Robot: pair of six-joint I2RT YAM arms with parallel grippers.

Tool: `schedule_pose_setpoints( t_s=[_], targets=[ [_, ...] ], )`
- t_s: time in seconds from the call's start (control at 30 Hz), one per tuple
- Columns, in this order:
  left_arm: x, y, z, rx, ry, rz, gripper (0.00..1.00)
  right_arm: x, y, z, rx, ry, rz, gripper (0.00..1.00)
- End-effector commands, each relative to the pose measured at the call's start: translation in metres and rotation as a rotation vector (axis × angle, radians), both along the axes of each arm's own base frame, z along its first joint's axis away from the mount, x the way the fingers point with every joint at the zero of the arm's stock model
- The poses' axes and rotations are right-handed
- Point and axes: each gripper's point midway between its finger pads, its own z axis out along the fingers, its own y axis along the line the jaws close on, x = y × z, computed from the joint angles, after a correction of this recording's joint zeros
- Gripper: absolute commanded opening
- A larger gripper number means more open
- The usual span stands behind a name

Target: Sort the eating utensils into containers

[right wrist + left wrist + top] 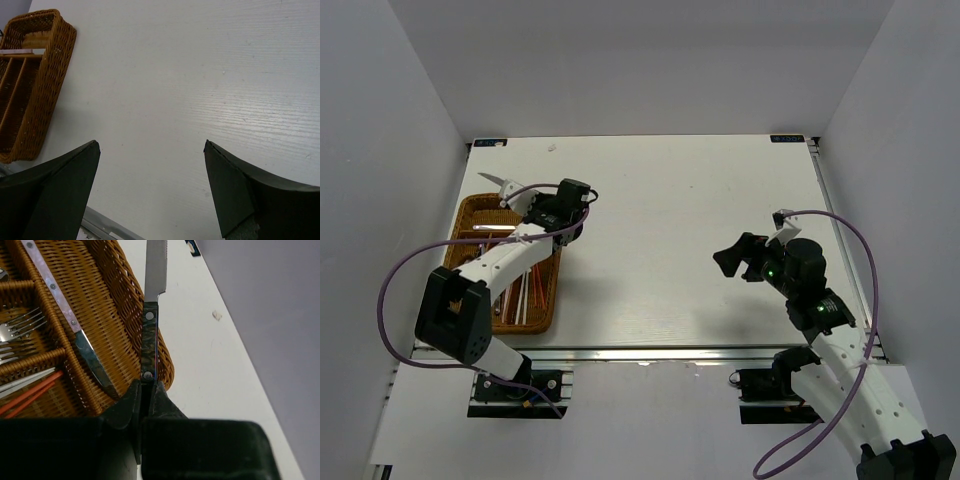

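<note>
Well to the right of the wicker tray point(552, 305), about level with its middle, the right gripper point(151, 150) hangs over bare table point(660, 200), its fingers spread wide with nothing between them. In the tray's near end lie the red and white chopsticks point(30, 394), with forks point(20, 327) in a slot beyond them. A pale-handled knife point(55, 290) lies in the slot just inside the wall. Over that wall, at the tray's far end, the left gripper point(148, 390) is clamped tight on the butt of a dark-handled knife point(150, 335). The knife's serrated blade juts out past the rim, above the table rather than above any slot. I judge the knife light and quite stiff. The polished blade would be slippery, so the riveted handle is the sound place to hold it. Pinched so near one end, though, the long piece may swivel in the fingers if it touches wicker. No brand or writing shows on knife or tray. Small blue-marked labels point(490, 142) sit at the table's far corners beyond the tray, too small to read.
</note>
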Motion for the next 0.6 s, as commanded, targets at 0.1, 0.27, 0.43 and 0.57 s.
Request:
schedule_pose_setpoints(
  t_s=[0.1,0.27,0.43,0.57],
  targets=[
    [0.003,0.035,0.0,-0.081,-0.172,0.236,0.0,0.003,0.006,0.007,0.01,-0.043,0.032,0.89],
    [0.01,0.047,-0.021,-0.083,-0.151,0.294,0.0,0.002,0.007,0.005,0.009,-0.044,0.037,0.89],
    [0.02,0.046,-0.037,-0.1,-0.137,0.304,0.0,0.003,0.008,0.002,0.013,-0.035,0.042,0.89],
    [0.033,0.045,-0.049,-0.12,-0.109,0.29,0.03,0.003,0.008,0.001,0.01,-0.036,0.043,0.89]
  ],
)
